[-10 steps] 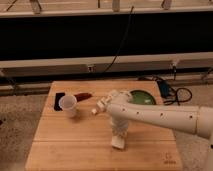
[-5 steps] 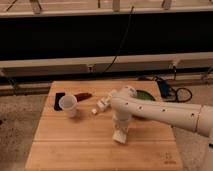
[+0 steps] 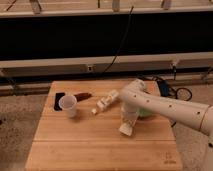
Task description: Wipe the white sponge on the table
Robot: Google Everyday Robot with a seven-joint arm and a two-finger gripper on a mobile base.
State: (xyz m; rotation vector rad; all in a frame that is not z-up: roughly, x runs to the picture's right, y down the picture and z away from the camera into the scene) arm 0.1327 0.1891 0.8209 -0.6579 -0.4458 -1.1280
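The white sponge is a small off-white block at the tip of my gripper, resting on the light-wood table right of its middle. The gripper points down from the white arm, which reaches in from the right, and it is shut on the sponge. The sponge's upper part is hidden by the gripper.
A white cup stands at the left, with a black flat object and a brown object behind it. A ridged white bottle-like object and a tiny white cube lie mid-table. A green bowl sits behind the arm.
The gripper and the sponge have slid a little to the right and toward the back of the table. The other objects have not moved.
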